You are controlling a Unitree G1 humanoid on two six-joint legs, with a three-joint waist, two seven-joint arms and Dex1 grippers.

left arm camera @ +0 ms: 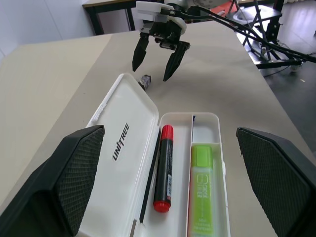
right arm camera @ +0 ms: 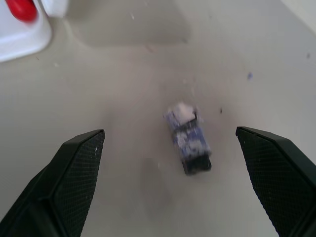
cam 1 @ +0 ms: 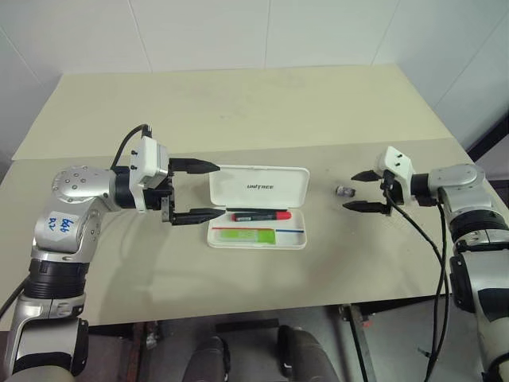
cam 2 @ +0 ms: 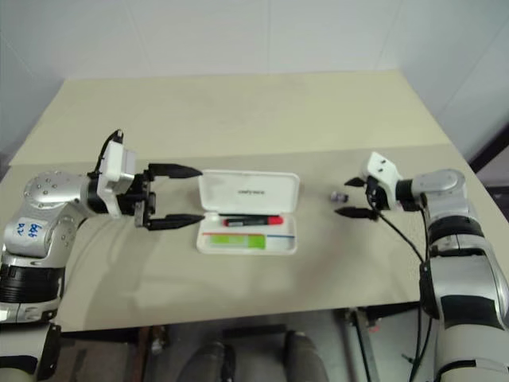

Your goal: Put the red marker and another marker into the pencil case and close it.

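The white pencil case (cam 1: 296, 240) lies open mid-table, its lid (cam 1: 258, 187) standing up at the back with dark lettering on it. Inside lie the red marker (cam 1: 258, 215) with its black body and, in the nearer compartment, the light green marker (cam 1: 248, 235). In the left wrist view the red marker (left arm camera: 163, 168) and green marker (left arm camera: 202, 187) lie side by side. My left gripper (cam 1: 199, 191) hovers open just left of the case, pointing at it. My right gripper (cam 1: 362, 191) stands open to the right of the case, empty.
A small dark and pale object (cam 1: 343, 191) lies on the table between the case and my right gripper, also seen as a small object (right arm camera: 190, 138) between that gripper's fingers (right arm camera: 74, 177) but apart from them. The beige table (cam 1: 238, 111) stretches back to a white wall.
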